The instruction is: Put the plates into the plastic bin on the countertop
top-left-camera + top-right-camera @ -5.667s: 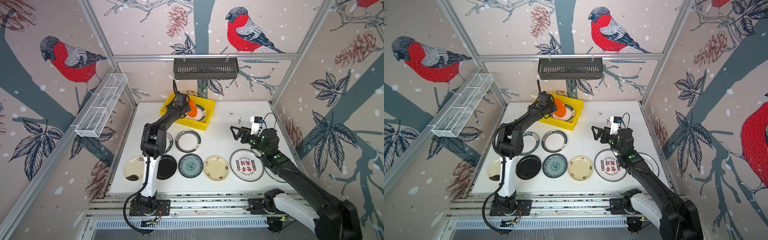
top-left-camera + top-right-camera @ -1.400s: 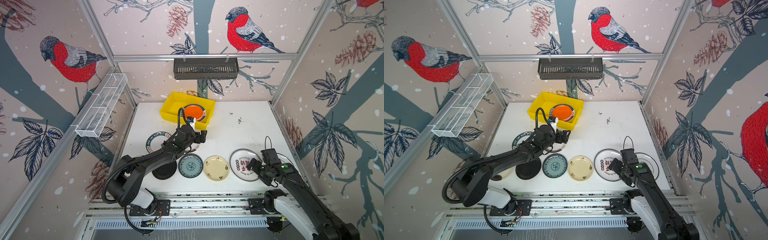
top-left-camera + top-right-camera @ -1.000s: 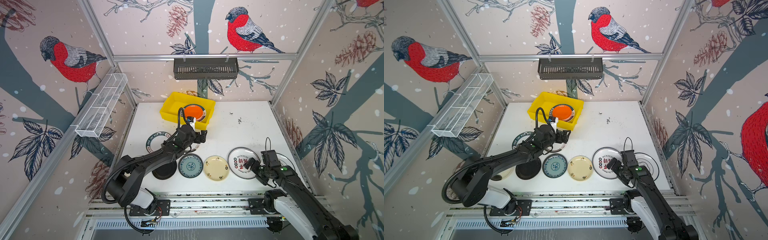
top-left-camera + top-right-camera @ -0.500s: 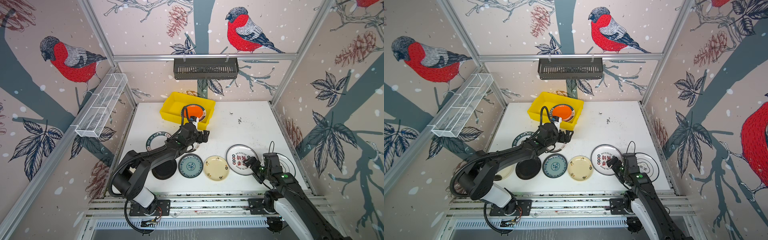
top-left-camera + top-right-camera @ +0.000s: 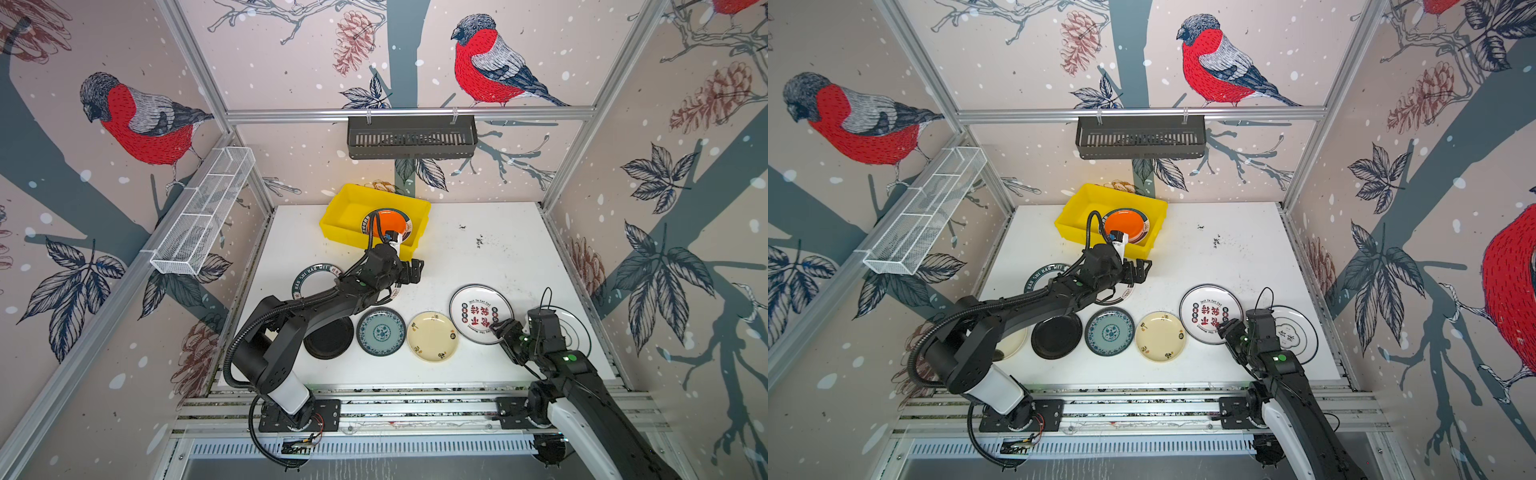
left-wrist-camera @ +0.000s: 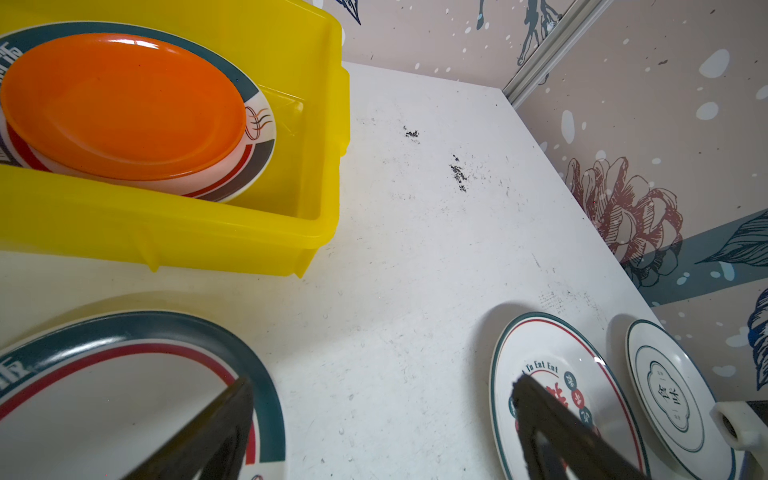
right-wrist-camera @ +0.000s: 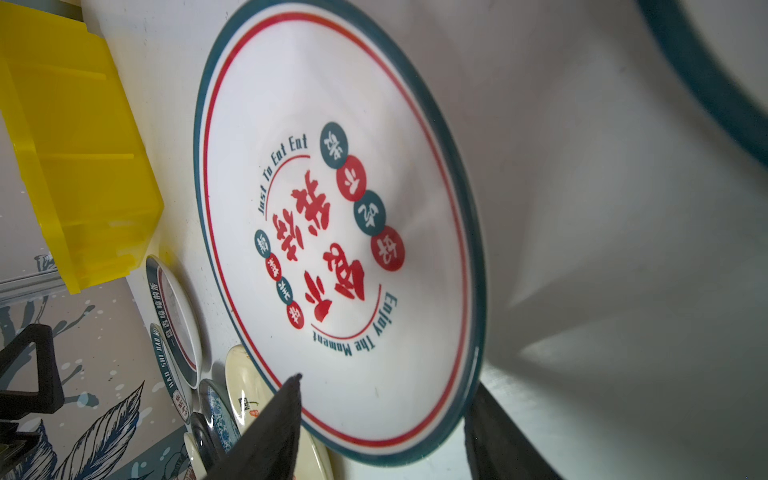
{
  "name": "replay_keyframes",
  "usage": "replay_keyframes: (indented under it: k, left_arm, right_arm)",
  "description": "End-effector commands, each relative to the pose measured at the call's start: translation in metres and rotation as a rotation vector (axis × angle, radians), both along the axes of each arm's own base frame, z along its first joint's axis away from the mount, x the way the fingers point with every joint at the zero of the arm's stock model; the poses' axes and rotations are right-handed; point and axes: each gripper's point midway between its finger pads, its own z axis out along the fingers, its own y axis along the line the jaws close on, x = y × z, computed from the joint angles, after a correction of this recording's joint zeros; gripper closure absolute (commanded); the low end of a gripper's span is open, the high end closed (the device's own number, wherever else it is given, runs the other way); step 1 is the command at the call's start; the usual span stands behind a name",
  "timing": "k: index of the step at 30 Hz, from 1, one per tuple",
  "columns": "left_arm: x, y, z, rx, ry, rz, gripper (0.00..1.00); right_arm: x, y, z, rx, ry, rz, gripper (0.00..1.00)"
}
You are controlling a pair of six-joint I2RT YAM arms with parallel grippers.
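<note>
1. The right gripper (image 5: 500, 329) has its jaws astride the near rim of the red-character plate (image 5: 478, 309), one finger over its face and the other outside the rim. This is judged not yet to be a grip.
2. That plate is at the front right of the countertop (image 5: 478, 257), face up. It appears flat on the surface. Being round, it has no long axis, and the rim between the jaws faces the right arm's base.
3. The plastic bin (image 5: 347, 208) lies well apart, back and left of those jaws. It holds an orange plate (image 5: 384, 222) on top of another plate.
4. The left gripper (image 5: 413, 270) has its jaws spread wide and empty, above a lettered-rim plate (image 6: 104, 395). It is the nearer gripper to the bin.
</note>
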Motion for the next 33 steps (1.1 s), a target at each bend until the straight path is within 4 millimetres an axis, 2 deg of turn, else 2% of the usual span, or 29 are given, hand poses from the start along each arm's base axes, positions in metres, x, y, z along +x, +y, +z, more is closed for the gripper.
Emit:
replay_keyframes:
  k: [1,10,21,33]
  left_arm:
    - [0.000,-0.003,0.003,-0.007,0.000,-0.004,0.04]
    - [0.000,-0.007,0.003,-0.004,0.006,-0.010,0.04]
    - [-0.002,-0.009,0.006,-0.009,0.007,-0.012,0.04]
    - [-0.004,-0.010,0.005,-0.004,0.008,-0.010,0.04]
  right_arm:
    - [0.003,-0.003,-0.002,-0.006,-0.010,-0.023,0.38]
    - [0.001,-0.003,-0.016,0.003,-0.011,-0.034,0.44]
    - [-0.002,-0.009,-0.027,-0.012,-0.008,-0.065,0.57]
    - [-0.006,-0.014,-0.036,-0.011,0.026,-0.108,0.61]
